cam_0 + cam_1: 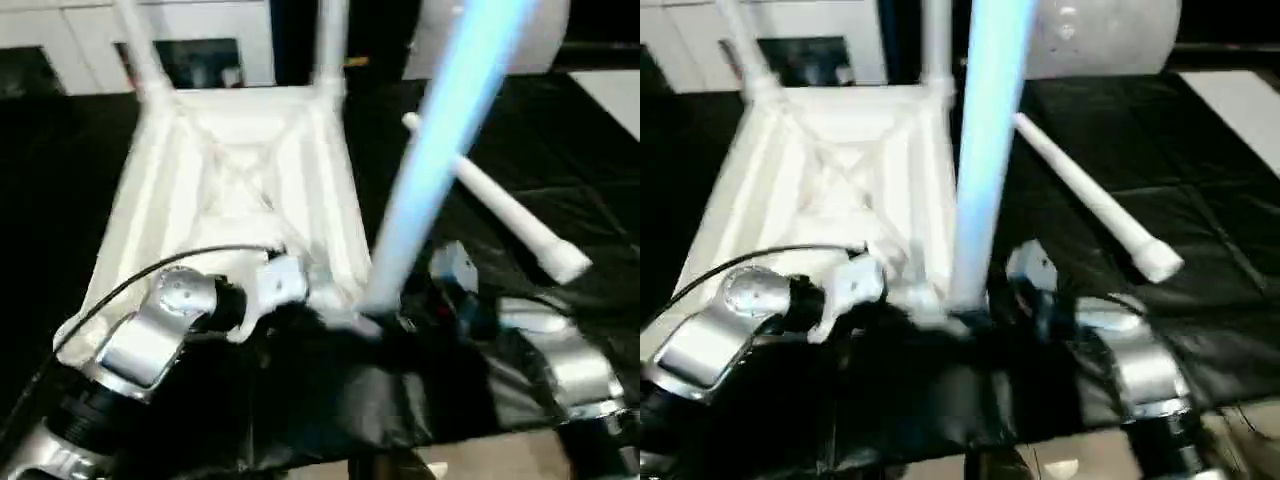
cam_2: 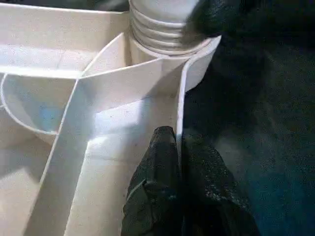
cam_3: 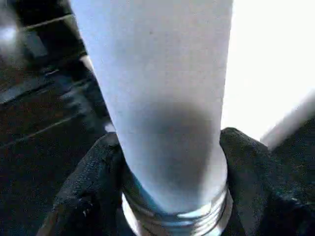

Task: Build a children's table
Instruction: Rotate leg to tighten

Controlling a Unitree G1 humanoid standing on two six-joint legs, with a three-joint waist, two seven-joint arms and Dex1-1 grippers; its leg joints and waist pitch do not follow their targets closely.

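Table top point(image 1: 240, 190) lies upside down on the black-draped worktop point(image 1: 590, 190), X-ribs up, so the corner sockets face upward for the legs. 2 legs already stand in the far corners point(image 1: 330, 45). A 3rd leg point(image 1: 440, 150) stands in the near right socket point(image 2: 167, 46), its threads visible above the socket rim, so by my reading it is not fully screwed home.

Left gripper point(image 2: 178, 162): jaws together, pinching the thin side wall of the top just beside that socket, apparently to stop the top turning. Right gripper point(image 3: 172, 162): jaws clamped on the 3rd leg just above its threads, placed to twist it.

The 4th leg point(image 1: 1090, 205) lies loose on the worktop to the right, apart from the top. White cabinets point(image 1: 60, 40) behind. The upright leg hides only a little of the right gripper from the head views.
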